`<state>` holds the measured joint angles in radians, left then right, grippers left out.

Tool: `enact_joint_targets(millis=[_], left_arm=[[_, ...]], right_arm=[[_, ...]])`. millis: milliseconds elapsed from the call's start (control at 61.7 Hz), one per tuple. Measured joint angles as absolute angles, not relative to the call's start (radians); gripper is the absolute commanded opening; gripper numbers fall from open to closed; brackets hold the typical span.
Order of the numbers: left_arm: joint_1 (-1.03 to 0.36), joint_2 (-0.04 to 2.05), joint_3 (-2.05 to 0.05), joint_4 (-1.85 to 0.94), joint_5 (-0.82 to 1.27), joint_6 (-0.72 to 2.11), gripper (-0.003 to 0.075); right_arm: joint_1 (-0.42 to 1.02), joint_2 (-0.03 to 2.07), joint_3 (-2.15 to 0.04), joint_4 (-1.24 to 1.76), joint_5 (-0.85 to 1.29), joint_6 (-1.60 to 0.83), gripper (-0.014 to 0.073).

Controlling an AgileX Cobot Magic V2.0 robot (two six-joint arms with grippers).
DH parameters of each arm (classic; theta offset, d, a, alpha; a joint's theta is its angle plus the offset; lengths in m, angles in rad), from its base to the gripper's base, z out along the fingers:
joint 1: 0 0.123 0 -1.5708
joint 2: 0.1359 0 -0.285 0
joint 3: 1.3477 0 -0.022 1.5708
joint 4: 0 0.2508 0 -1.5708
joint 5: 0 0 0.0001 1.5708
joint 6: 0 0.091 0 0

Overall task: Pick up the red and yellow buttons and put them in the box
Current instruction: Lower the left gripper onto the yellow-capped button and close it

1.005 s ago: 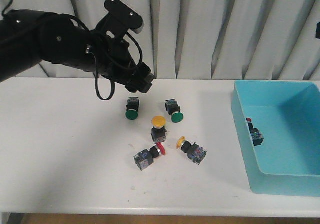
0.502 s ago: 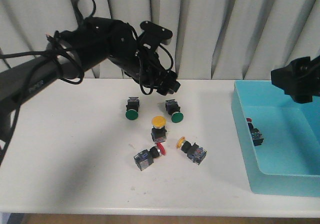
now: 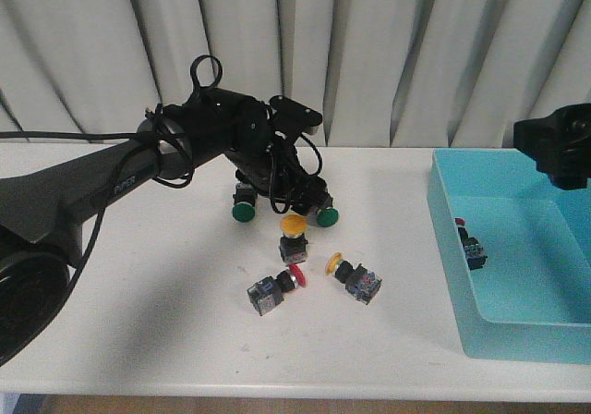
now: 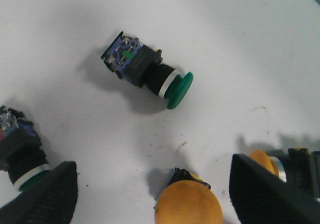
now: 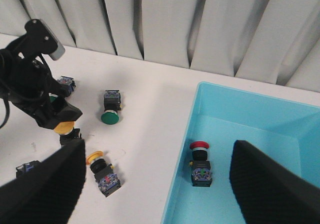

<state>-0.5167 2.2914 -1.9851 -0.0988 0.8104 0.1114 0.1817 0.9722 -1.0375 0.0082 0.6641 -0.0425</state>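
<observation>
The upright yellow button (image 3: 293, 232) stands directly beneath the left gripper (image 3: 297, 201), its domed cap (image 4: 189, 209) sitting between the two spread fingers (image 4: 42, 196), stem pointing down at the table. That arm is plainly the nearer one; the right gripper (image 5: 160, 184) hangs well off beside the box (image 3: 554, 340), its fingers also wide apart with nothing between them (one red button (image 5: 200, 160) already lies inside). Two green-capped switches (image 4: 147, 74) lie on their sides just beyond the fingers, close enough to snag. Caps look smooth, glossy plastic, round mushrooms; the bodies are blocky black with greyish-blue bases, so a squeeze across the cap seems the likeliest hold.
</observation>
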Motion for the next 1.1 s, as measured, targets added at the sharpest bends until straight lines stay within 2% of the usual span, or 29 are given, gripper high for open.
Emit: enact_joint_targets(millis=[437, 972, 1102], left_arm=[[-0.524, 2.336, -1.985, -0.098, 0.863, 0.088, 0.0589], [-0.524, 2.365, -1.985, -0.108, 0.883, 0.088, 0.0535], [-0.524, 2.374, -1.985, -0.117, 0.883, 0.088, 0.0484]], right_arm=[[0.182, 0.972, -1.032, 0.009, 0.663, -0.038, 0.0583], [0.182, 0.972, -1.032, 0.009, 0.664, -0.036, 0.0583], [0.182, 0.972, -1.032, 0.009, 0.664, -0.036, 0.0583]])
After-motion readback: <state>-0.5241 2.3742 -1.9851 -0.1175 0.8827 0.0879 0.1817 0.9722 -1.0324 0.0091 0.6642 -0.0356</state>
